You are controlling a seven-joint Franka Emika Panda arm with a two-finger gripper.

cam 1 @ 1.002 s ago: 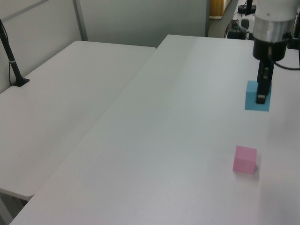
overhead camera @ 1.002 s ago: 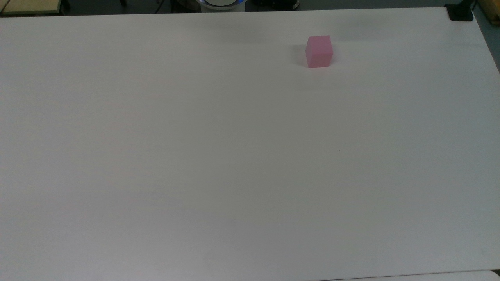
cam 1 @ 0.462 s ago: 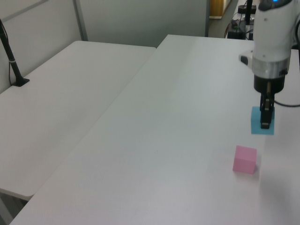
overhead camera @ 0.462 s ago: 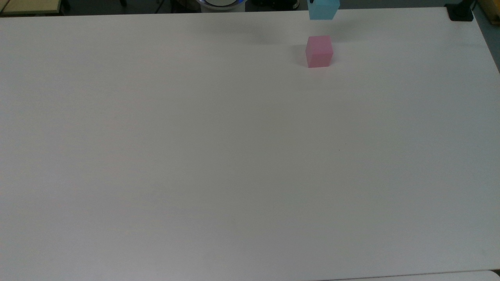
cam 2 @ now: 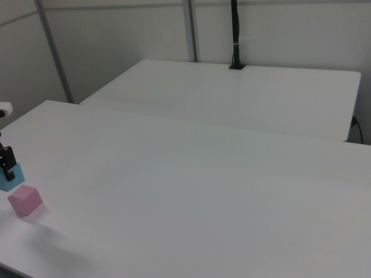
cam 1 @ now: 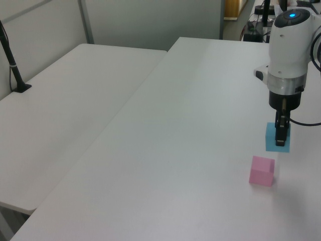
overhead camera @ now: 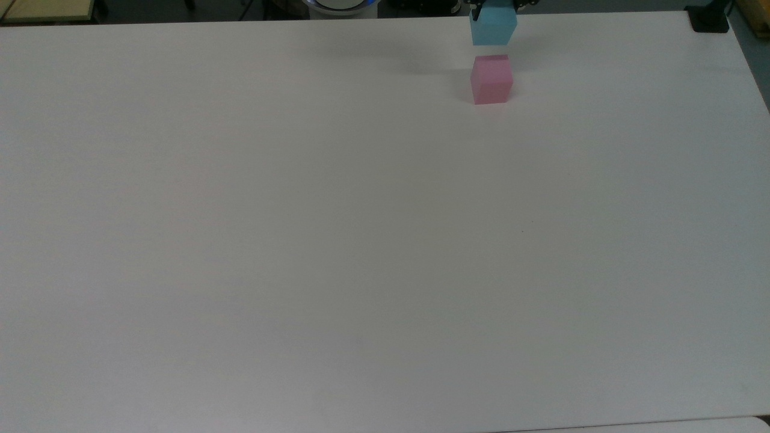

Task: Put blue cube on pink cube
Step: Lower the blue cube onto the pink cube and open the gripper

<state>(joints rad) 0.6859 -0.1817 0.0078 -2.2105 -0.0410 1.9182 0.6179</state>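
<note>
The pink cube (overhead camera: 492,79) (cam 1: 262,170) (cam 2: 25,200) rests on the white table (overhead camera: 337,240), toward the top view's upper right. Just above it in the air hangs the blue cube (overhead camera: 493,27) (cam 1: 277,142) (cam 2: 13,178), not touching the pink one. My gripper (cam 1: 281,136) (cam 2: 8,168) points straight down and is shut on the blue cube, its black fingers on two opposite faces. In the left view the blue cube sits slightly up and right of the pink cube.
A second white table (cam 1: 65,115) (cam 2: 232,92) adjoins this one. A black post (cam 1: 12,65) (cam 2: 236,35) stands on it. A black clamp (overhead camera: 710,21) sits at the top view's upper right table corner.
My gripper has carried the blue cube down and toward the pink cube; it entered the top view from the upper edge and now hangs close above the pink cube. The pink cube has stayed put.
</note>
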